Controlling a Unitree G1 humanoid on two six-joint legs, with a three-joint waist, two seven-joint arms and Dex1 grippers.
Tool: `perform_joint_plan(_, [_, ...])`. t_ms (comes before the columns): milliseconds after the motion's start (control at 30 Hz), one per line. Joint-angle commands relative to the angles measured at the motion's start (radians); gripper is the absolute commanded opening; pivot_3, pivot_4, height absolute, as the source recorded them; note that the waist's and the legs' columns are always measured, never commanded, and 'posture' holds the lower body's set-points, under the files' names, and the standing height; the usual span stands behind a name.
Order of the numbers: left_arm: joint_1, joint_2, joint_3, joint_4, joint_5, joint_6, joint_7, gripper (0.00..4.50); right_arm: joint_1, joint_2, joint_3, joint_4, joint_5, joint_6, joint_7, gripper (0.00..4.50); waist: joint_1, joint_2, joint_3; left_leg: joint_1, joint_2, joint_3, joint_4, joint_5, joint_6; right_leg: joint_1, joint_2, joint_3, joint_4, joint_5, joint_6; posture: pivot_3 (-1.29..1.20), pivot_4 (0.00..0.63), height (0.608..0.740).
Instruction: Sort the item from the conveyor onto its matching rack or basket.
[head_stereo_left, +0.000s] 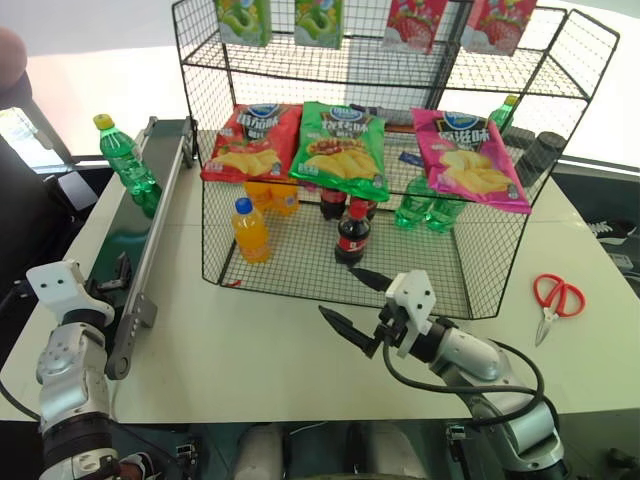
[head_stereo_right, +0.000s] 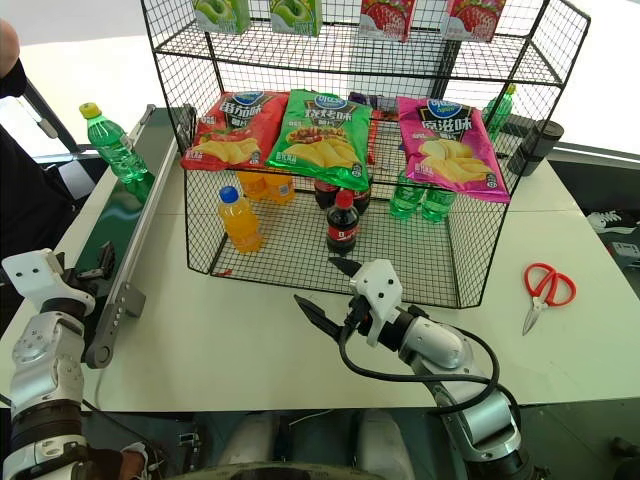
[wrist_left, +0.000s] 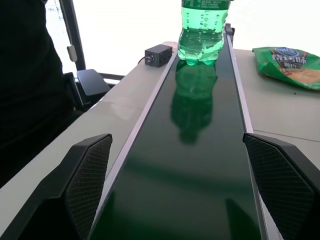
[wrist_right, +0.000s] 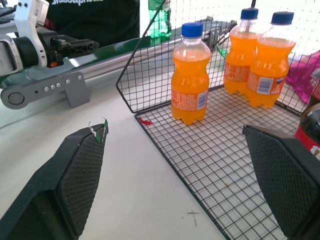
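The green soda bottle (head_stereo_left: 128, 160) with its yellow cap stands upright on the conveyor (head_stereo_left: 150, 235), toward the belt's far end, near the far left corner of the table (head_stereo_left: 270, 370). The belt runs along the left edge of the table, from the far side to the near side. The left gripper (wrist_left: 182, 190) is at the near end of the belt and points level along it toward the bottle; its two fingers (wrist_left: 85, 175) stand wide apart, one over each side rail, and hold nothing. The bottle is well apart from them. To the right of the belt stands the black wire shelf, and its lowest tier (head_stereo_left: 300, 275) rests on the table with orange drink bottles (head_stereo_left: 250, 230), cola bottles (head_stereo_left: 352, 235) and more green bottles (head_stereo_left: 425, 210) inside it. Above them, three chip bags (head_stereo_left: 340, 150) lie on the middle tier. The right gripper (head_stereo_left: 358, 305) is in front of the lowest tier, near the near edge of the table, and points level and to the left; its fingers are also spread wide and empty, touching nothing. The right wrist view shows the open front corner of the basket and one orange bottle (wrist_right: 189, 75) just inside it, and beyond that the left gripper at the belt's end. The head views alone show red scissors (head_stereo_left: 555, 300) on the right side of the table.
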Motion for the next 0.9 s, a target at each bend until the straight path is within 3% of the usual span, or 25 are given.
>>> perform_joint_plan(33, [-0.011,0.004,-0.005,-0.018,0.009,-0.027,0.002,4.50,-0.017,0.003,-0.005,-0.024,0.010,-0.049,0.025,4.49,0.000,0.000,0.000,0.000,0.000,0.000,0.000,0.000,0.000,0.000,0.000,0.000,0.000,0.000,0.000,0.00,0.150,0.740])
perform_joint_plan(900, [-0.013,0.003,-0.014,-0.026,0.015,-0.017,0.001,4.50,-0.043,0.009,-0.010,0.008,0.030,-0.069,0.071,4.49,0.000,0.000,0.000,0.000,0.000,0.000,-0.001,0.000,0.000,-0.001,-0.002,0.000,0.000,0.000,0.000,0.00,0.150,0.740])
